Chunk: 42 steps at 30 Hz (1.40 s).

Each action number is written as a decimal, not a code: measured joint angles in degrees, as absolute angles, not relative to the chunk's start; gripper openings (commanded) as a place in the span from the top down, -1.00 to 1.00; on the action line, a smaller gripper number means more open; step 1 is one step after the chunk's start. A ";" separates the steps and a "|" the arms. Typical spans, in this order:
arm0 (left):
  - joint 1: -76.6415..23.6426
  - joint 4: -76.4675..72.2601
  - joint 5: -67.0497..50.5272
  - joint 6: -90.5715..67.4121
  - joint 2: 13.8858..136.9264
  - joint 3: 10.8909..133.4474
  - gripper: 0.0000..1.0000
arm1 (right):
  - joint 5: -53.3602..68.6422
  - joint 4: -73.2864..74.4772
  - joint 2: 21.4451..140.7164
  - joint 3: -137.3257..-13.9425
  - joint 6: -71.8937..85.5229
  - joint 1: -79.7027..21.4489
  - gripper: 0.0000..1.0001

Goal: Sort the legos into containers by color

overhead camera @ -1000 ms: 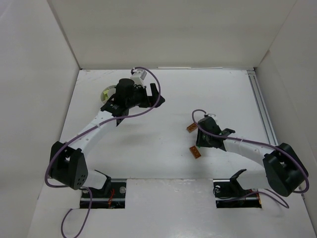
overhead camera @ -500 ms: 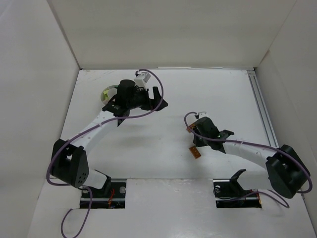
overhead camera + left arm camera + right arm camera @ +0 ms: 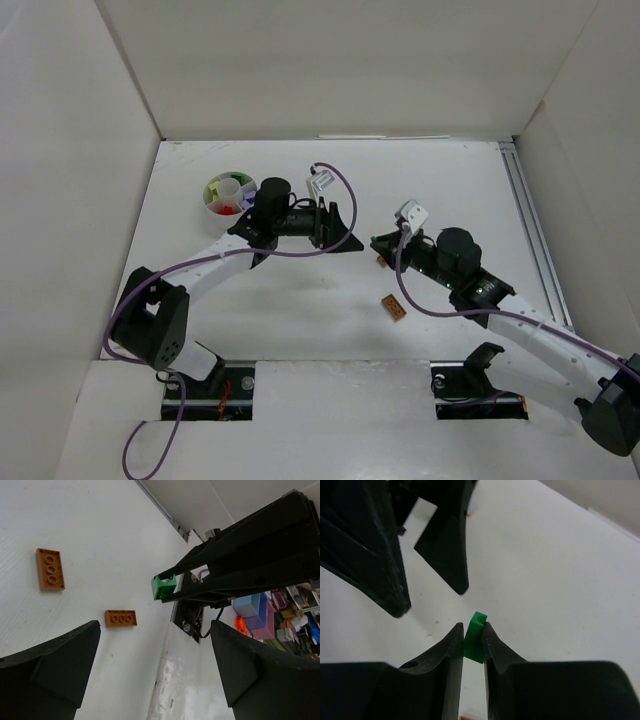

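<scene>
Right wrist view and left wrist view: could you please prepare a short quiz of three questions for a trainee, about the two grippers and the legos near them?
1. True or false: the right gripper is shut on a green lego.
2. Choose one. The left gripper is: A) open and empty; B) shut on a red lego; C) shut on a purple lego.
3. Fill in the number: in the left wrist view, ___ brown-orange legos lie flat on the table.

Key: 1 true; 2 A; 3 two.
</scene>
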<state>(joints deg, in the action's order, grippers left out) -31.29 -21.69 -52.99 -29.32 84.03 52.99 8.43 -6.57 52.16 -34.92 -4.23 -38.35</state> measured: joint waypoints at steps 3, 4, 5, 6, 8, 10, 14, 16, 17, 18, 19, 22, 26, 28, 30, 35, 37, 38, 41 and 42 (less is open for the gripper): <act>-32.45 -23.77 -53.36 -31.09 84.03 52.99 -0.69 | 12.62 -9.54 51.96 -34.92 -6.74 -38.39 0.76; -32.53 -24.38 -53.32 -31.68 84.03 52.99 -0.69 | 13.93 -10.31 51.96 -34.92 -7.46 -38.44 0.76; -32.53 -24.86 -53.30 -32.21 84.03 52.99 -0.69 | 15.03 -11.05 51.96 -34.92 -7.92 -38.52 0.76; -32.56 -25.15 -53.17 -32.67 84.03 52.99 -0.69 | 15.77 -11.70 51.96 -34.92 -8.16 -38.68 0.74; -32.67 -25.76 -52.84 -33.87 84.03 52.99 -0.62 | 17.52 -13.02 51.96 -34.92 -8.43 -38.74 0.74; -32.64 -26.55 -53.01 -35.20 84.03 52.99 -0.56 | 18.94 -14.26 51.99 -34.92 -8.86 -38.70 0.74; -32.64 -28.10 -53.52 -36.91 84.03 52.99 -0.53 | 20.36 -14.83 52.27 -34.89 -9.50 -38.61 0.74; -32.67 -28.49 -53.32 -37.58 84.05 52.99 -0.53 | 21.67 -15.49 52.60 -34.89 -9.72 -38.72 0.74; -32.71 -28.62 -53.32 -37.89 84.09 52.99 -0.53 | 22.33 -15.73 52.64 -34.89 -9.87 -38.72 0.74; -32.82 -28.97 -53.36 -38.26 84.27 52.99 -0.50 | 22.87 -16.05 52.69 -34.89 -10.11 -38.72 0.74; -32.95 -29.34 -53.41 -38.68 84.44 52.99 -0.47 | 23.31 -16.58 52.77 -34.89 -10.35 -38.79 0.74; -32.97 -30.61 -54.19 -39.75 84.97 52.99 -0.38 | 23.42 -17.08 53.06 -34.89 -10.74 -38.89 0.74; -33.15 -31.55 -54.78 -40.60 85.17 53.01 -0.16 | 23.14 -17.15 53.21 -34.87 -11.05 -38.89 0.74; -33.30 -31.92 -54.87 -40.86 85.17 53.01 -0.02 | 22.76 -17.15 53.39 -34.87 -11.22 -38.89 0.71; -33.52 -32.18 -54.96 -40.97 85.23 53.12 -0.02 | 22.48 -17.21 53.80 -34.87 -11.44 -38.89 0.71; -33.45 -32.23 -54.61 -40.75 85.45 53.36 -0.04 | 21.74 -18.48 55.07 -34.87 -11.90 -38.89 0.71; -33.39 -32.29 -54.37 -40.58 85.58 53.41 -0.13 | 21.23 -18.83 55.37 -34.87 -12.12 -38.94 0.71; -33.32 -32.32 -54.22 -40.53 85.69 53.41 -0.20 | 20.80 -18.94 55.48 -34.87 -12.29 -39.11 0.71; -33.01 -32.32 -54.08 -40.58 86.41 53.63 -0.23 | 18.72 -19.33 55.83 -34.87 -13.13 -39.81 0.69; -32.95 -32.32 -54.04 -40.58 86.59 53.71 -0.23 | 18.00 -19.44 55.99 -34.87 -13.37 -40.03 0.69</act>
<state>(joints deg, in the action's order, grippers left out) -32.95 -32.32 -54.04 -40.58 86.59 53.71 18.00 -19.44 55.99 -34.87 -13.37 -40.03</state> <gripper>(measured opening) 0.609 0.244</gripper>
